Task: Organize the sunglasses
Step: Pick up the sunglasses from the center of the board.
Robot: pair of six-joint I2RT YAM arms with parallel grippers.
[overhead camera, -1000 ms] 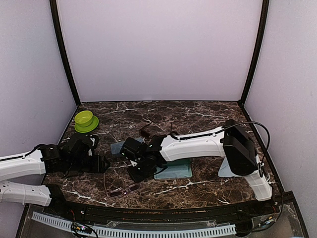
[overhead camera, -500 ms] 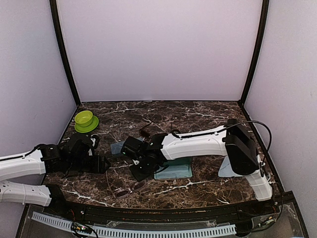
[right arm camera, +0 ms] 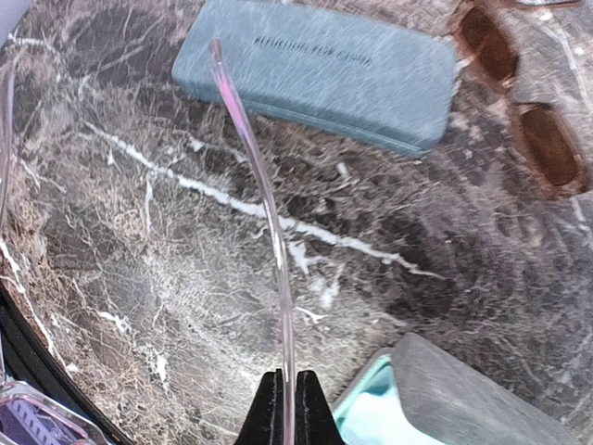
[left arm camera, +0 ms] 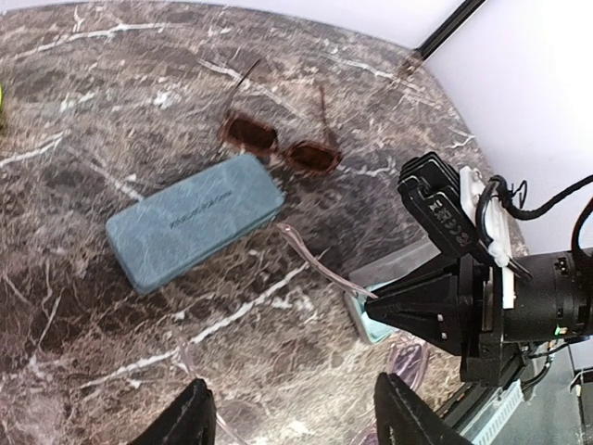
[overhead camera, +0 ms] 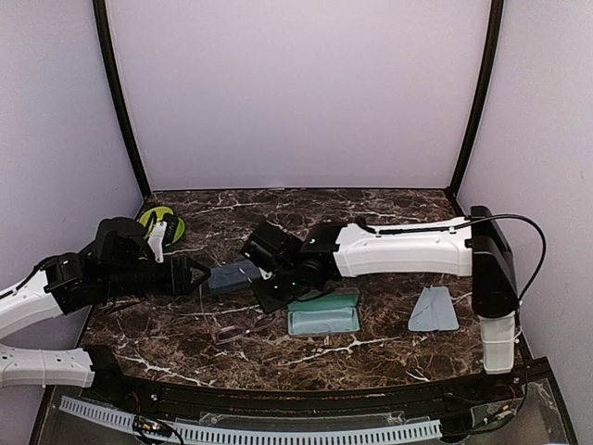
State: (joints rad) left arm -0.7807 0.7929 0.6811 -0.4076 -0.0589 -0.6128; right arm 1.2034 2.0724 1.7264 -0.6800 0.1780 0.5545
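My right gripper (right arm camera: 285, 375) is shut on the thin clear temple arm of the purple-tinted sunglasses (right arm camera: 269, 213). Their pale frame and lenses (left arm camera: 409, 358) hang low over the table's near side (overhead camera: 236, 332). In the top view the right gripper (overhead camera: 269, 295) sits just left of the open case. My left gripper (left arm camera: 301, 413) is open with nothing between its fingers, hovering above these glasses, its tips (overhead camera: 198, 275) beside the closed case. The reddish-brown sunglasses (left arm camera: 278, 145) lie unfolded behind the blue-grey case (left arm camera: 195, 220).
An open case with a teal lining (overhead camera: 322, 315) lies right of the right gripper. The closed blue-grey case (overhead camera: 233, 275) lies between the two grippers. A light-blue cloth (overhead camera: 434, 309) lies at the right, and a green bowl (overhead camera: 165, 222) stands at the back left.
The right gripper has closed on the temple arm and drawn back, pulling the purple sunglasses away from the front edge. The left arm has risen and moved slightly towards the far side.
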